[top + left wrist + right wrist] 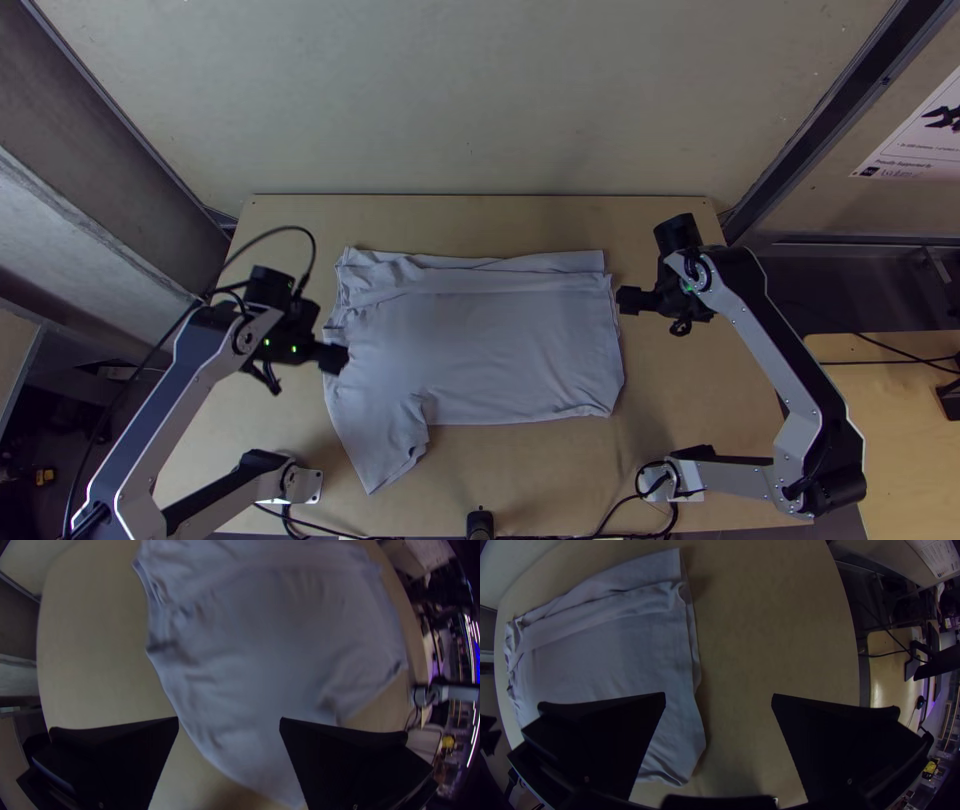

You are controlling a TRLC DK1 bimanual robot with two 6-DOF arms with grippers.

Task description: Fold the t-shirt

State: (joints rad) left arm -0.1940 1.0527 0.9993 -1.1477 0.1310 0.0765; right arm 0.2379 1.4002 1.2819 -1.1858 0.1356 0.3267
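Clock as in top view, 12 = far edge: light grey t-shirt (pixel 500 345) mid-table, on light wooden table (pixel 540 480), laid sideways, body mostly flat, one sleeve (pixel 385 455) out toward 7 o'clock. Long strip (pixel 500 275) doubled over along the 12 o'clock side, with creases; layer count under it can't be made out, nor can the other sleeve's lie. Wrinkles bunch along the 9 o'clock edge; 3 o'clock edge fairly straight, layers slightly offset. Left gripper (pixel 335 358) over the 9 o'clock edge, fingers wide apart, cloth seen between them, nothing clamped; above the cloth, not touching it. It covers a bit of that edge; in left wrist view its fingers hide part of the sleeve, and the shirt's 12 o'clock side is cut off by the frame. Right gripper (pixel 630 300) at the shirt's 3 o'clock edge, fingers also wide apart, gripping nothing; height hard to judge. In right wrist view one finger blocks a chunk of the shirt body. Left arm (pixel 165 400) cut off at the 7–8 o'clock frame corner; black cylinder (pixel 480 524) at 6 o'clock also cropped, identity unclear. Printed sheet (pixel 920 140) around 2 o'clock, cut off. Black cables (pixel 610 515) near 5 o'clock, partly hidden.
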